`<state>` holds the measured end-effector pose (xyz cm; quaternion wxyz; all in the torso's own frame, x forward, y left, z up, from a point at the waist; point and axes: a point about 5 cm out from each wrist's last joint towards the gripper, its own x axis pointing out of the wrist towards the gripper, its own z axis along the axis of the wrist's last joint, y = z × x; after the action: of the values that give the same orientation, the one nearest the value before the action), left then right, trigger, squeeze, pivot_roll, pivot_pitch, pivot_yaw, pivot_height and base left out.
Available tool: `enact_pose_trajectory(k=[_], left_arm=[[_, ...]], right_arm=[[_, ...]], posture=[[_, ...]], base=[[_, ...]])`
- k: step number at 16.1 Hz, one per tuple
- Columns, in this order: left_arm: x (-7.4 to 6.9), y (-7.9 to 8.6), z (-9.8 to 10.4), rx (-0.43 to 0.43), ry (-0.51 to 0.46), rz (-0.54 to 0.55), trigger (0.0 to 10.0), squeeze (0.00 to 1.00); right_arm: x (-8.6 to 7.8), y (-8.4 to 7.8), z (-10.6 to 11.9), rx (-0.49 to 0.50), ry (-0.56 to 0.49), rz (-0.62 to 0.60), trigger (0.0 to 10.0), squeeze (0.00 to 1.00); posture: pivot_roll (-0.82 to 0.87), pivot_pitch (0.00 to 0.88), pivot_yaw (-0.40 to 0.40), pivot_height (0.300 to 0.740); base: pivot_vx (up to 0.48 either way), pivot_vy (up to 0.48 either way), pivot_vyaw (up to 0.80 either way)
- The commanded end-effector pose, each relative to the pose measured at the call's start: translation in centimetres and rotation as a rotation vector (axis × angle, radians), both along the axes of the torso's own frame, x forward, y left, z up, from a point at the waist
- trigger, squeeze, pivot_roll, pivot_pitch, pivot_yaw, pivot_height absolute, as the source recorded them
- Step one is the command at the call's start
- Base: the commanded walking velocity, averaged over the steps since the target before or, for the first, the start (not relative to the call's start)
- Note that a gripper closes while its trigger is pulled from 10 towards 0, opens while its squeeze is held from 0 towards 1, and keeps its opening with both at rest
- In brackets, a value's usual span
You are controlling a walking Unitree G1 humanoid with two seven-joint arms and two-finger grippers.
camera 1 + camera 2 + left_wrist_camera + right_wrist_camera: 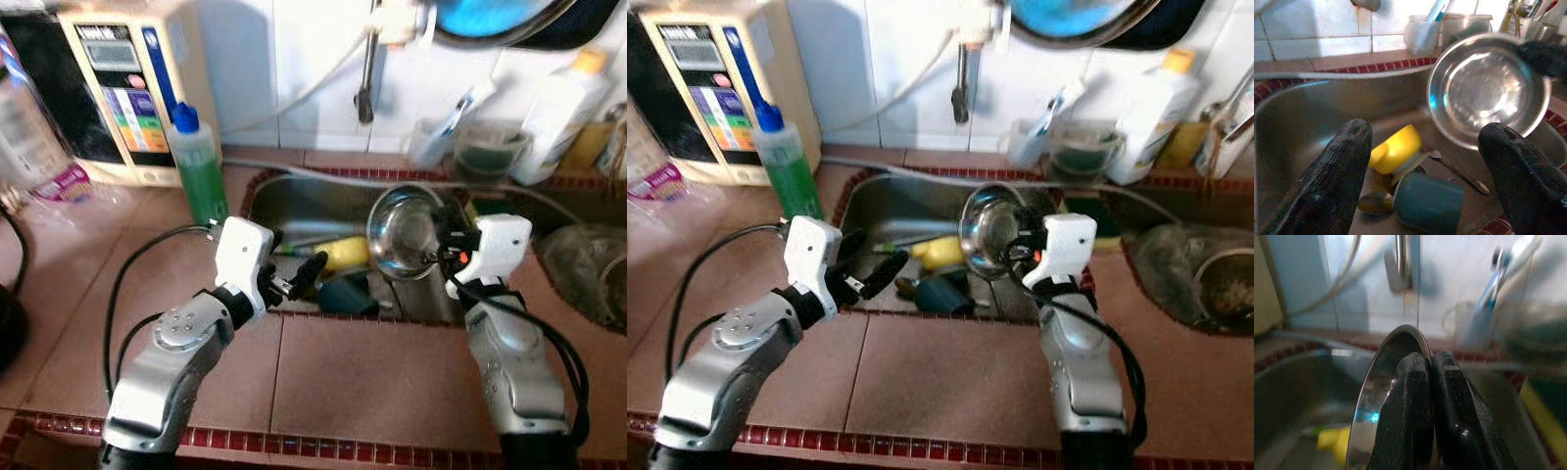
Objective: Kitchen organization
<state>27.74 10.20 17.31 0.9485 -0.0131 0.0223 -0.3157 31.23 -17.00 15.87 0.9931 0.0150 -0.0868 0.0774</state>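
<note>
A shiny steel bowl [404,231] hangs tilted on edge above the sink [294,201], its rim pinched by my right gripper [443,253], which is shut on it. In the right wrist view the two black fingers [1415,401] press together over the bowl rim [1374,396]. My left gripper [299,276] stands open at the sink's front left edge, nothing between its fingers [1334,176]. Down in the sink lie a yellow cup [1396,149], a teal mug [1430,203] on its side and a fork [1454,169].
A green soap bottle [199,162] with a blue cap stands left of the sink, beside a beige microwave oven [127,83]. The faucet [366,69] hangs over the back rim. A white bottle [558,113], brush holder [436,137] and container line the back ledge. A second basin [588,264] is at right.
</note>
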Motion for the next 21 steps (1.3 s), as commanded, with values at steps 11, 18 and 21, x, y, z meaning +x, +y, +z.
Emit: enact_pose_trajectory(k=[11,18,21], left_arm=[[-1.5,-0.2,0.5,-0.002,0.063,-0.033,10.0,0.00],[-2.4,-1.7,-0.8,0.062,0.057,0.018,10.0,0.00],[-3.0,-2.3,-2.4,0.126,0.070,0.026,10.0,0.00]], right_arm=[[2.1,0.3,0.7,0.090,0.136,0.200,10.0,0.00],[3.1,0.6,-0.2,0.130,0.174,0.242,10.0,0.00],[3.0,0.7,-0.5,0.139,0.177,0.253,10.0,0.00]], posture=[[-0.13,0.229,0.025,0.740],[-0.12,0.219,0.030,0.740],[-0.12,0.211,0.026,0.740]], base=[[0.000,0.000,0.00],[0.000,0.000,0.00],[0.000,0.000,0.00]])
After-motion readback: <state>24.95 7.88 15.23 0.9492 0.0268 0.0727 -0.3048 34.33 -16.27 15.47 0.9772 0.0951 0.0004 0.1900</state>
